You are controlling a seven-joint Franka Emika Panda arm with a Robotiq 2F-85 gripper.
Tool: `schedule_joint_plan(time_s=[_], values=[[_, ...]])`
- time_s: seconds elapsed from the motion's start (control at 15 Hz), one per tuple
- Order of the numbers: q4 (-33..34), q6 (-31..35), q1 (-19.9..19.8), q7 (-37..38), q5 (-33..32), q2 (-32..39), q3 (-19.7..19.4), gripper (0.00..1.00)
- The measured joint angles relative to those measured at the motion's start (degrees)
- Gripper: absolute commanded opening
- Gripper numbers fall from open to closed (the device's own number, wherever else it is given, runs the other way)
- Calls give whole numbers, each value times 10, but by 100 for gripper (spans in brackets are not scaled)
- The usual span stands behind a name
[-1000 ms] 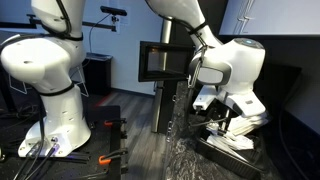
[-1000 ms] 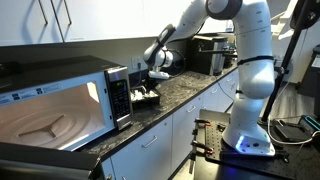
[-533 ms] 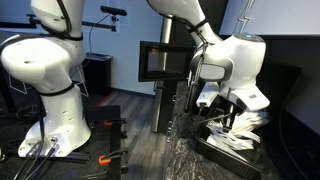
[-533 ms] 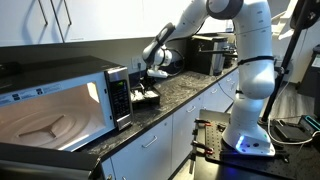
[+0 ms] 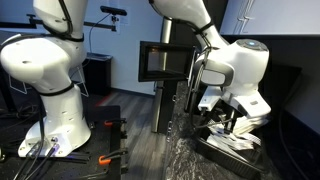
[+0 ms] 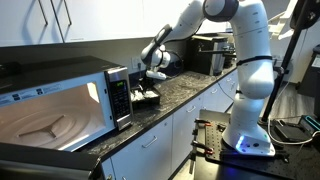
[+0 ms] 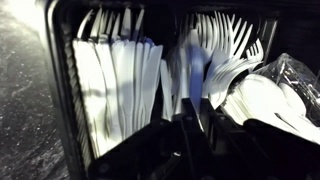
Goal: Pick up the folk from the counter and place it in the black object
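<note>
Fork (image 7: 192,60), a blurred white shape (tines hard to make out), is held between my gripper's fingers, over the middle of the black tray (image 7: 57,100). Knives (image 7: 110,90) and other forks (image 7: 228,40) crowd the compartments, leaving little room. My fingers are dark and cut off, but they are nearly closed, with the fork between them. Only an exterior view shows the microwave (image 6: 60,100) nearby.

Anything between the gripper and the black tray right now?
Nothing visible but the fork it holds. The gripper hangs directly over the black tray; in the wrist view only white plastic cutlery already lying in its compartments is below them.
</note>
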Motion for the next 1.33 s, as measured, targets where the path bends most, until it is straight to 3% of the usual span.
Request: schedule_joint_plan(time_s=[0.4,0.47,0.53,0.73,1.07,1.33], values=[[29,-3,-7,-1,8,36,22,3],[33,-6,-8,-1,9,41,26,37],[37,-9,-8,-1,9,45,29,39],[40,-16,-6,-1,5,49,36,60],[15,-41,36,66,-131,25,-12,97],[-25,-41,71,124,-239,-28,-53,100]])
